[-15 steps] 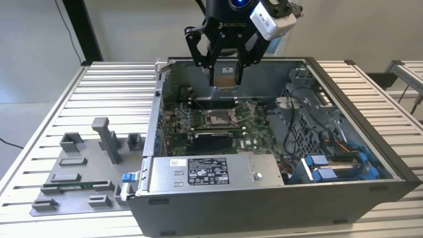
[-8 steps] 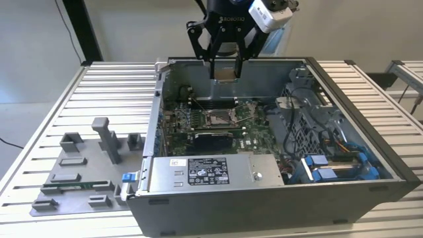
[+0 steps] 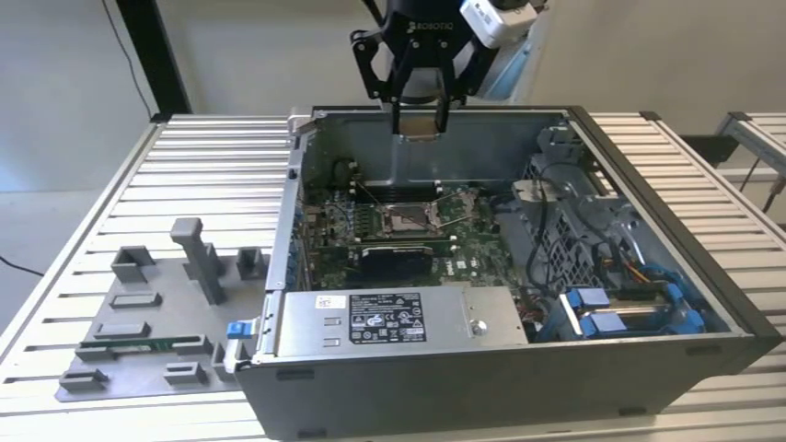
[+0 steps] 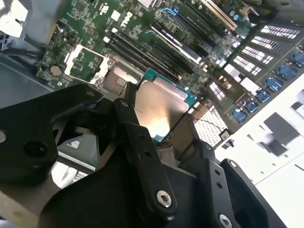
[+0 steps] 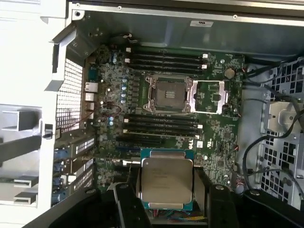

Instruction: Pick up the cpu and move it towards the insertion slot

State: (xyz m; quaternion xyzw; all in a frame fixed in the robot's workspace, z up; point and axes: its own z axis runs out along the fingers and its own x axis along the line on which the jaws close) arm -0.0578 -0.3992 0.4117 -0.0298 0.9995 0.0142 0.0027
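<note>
Your gripper [image 5: 166,209] has its jaws clamped on the chip [image 5: 167,183], lifted clear above the board. The socket [image 5: 167,93] lies ahead of the jaws and below them, its frame open.

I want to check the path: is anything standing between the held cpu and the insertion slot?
Nothing visible does. The gripper holds the cpu above the motherboard, and the insertion slot lies open, its frame flipped aside.
</note>
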